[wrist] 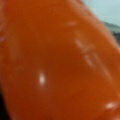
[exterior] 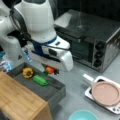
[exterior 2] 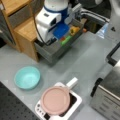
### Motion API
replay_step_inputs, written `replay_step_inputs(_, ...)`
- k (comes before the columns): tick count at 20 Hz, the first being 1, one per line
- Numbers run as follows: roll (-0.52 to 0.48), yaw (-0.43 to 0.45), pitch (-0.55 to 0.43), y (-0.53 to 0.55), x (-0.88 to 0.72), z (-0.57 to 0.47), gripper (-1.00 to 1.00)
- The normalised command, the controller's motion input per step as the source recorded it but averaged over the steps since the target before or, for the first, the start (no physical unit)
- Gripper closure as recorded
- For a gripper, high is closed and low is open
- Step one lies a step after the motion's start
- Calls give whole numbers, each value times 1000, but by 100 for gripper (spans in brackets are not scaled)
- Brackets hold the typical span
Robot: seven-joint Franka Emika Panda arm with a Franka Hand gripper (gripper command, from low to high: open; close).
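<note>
One hand [exterior: 51,70] grips orange carrot [exterior: 50,70] over tray [exterior: 37,87].

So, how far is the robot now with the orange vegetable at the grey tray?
In hand: the gripper is over the grey tray, with the orange vegetable at its fingers; this vegetable fills the wrist view. The yellow pepper and green vegetable lie in the tray. Not yet lowered into the tray.

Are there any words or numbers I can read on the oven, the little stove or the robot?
No readable text anywhere.
Toaster oven: its knobs carry no marks that can be made out.
Small stove under the pink pan: dark spots on its panel, too blurred to read.
Robot arm: no label shows.
Gripper, at the orange vegetable: no writing.
</note>
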Motion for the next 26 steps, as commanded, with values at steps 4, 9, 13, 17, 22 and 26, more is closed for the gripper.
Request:
replay_step_inputs(4,65,80,-228,-181,-305,-178,100)
replay_step_inputs(9,-3,46,-245,-50,-180,-197,100)
replay_step_inputs(13,-8,36,-239,47,-63,-295,100)
replay_step_inputs(17,3,12,-197,101,32,-374,100)
replay_step_inputs(22,-11,-8,-113,73,39,-249,100)
replay_step_inputs(26,0,1,-60,3,-27,-65,100)
